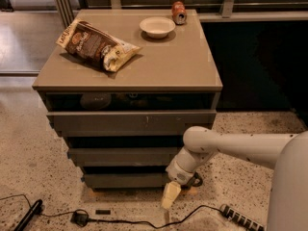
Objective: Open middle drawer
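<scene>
One gripper (171, 195): I am holding it pointing down near the floor (33, 172), below the right end of the middle drawer (120, 156); clenched or released, I cannot tell.

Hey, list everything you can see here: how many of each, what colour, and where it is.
cabinet: one, grey-brown, centre
chip bag: one, brown and yellow, cabinet top, left
bowl: one, white, cabinet top, back
can: one, orange-red, right of the bowl
top drawer: one, grey-brown, small pale centre mark
middle drawer: one, grey-brown, plain front, second down
bottom drawer: one, grey-brown, nearest the floor
plug with cable: one, black, floor in front
power strip: one, dark, floor, lower right
arm: one, white, reaching in from the right
gripper: one, pale yellow, pointing down by the bottom drawer's right end
</scene>
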Available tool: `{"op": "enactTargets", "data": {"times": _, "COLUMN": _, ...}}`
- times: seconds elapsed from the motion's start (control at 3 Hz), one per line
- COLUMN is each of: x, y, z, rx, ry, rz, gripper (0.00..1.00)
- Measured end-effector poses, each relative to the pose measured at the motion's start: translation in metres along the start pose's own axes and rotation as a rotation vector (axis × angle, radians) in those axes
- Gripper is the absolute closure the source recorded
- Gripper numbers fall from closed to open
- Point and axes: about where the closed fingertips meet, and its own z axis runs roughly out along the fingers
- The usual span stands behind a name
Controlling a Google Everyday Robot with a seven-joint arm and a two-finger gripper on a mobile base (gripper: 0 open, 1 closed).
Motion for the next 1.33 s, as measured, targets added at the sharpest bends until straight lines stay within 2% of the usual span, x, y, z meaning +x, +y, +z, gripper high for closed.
{"op": "enactTargets", "data": {"times": 0.33, "x": -0.0274, "y": -0.0257, "z": -0.0151, "rx": 0.052, "ry": -0.053, "rz": -0.012, "gripper": 0.0}}
{"op": "enactTargets", "data": {"times": 0.67, "x": -0.0309, "y": -0.0295, "z": -0.0174, "rx": 0.062, "ry": -0.061, "rz": -0.014, "gripper": 0.0}}
{"op": "enactTargets", "data": {"times": 1.0, "x": -0.033, "y": -0.0239, "z": -0.0153, "rx": 0.139, "ry": -0.095, "rz": -0.036, "gripper": 0.0}}
{"op": "enactTargets", "data": {"times": 1.33, "x": -0.0335, "y": -0.0274, "z": -0.0116, "rx": 0.132, "ry": -0.102, "rz": -0.028, "gripper": 0.0}}
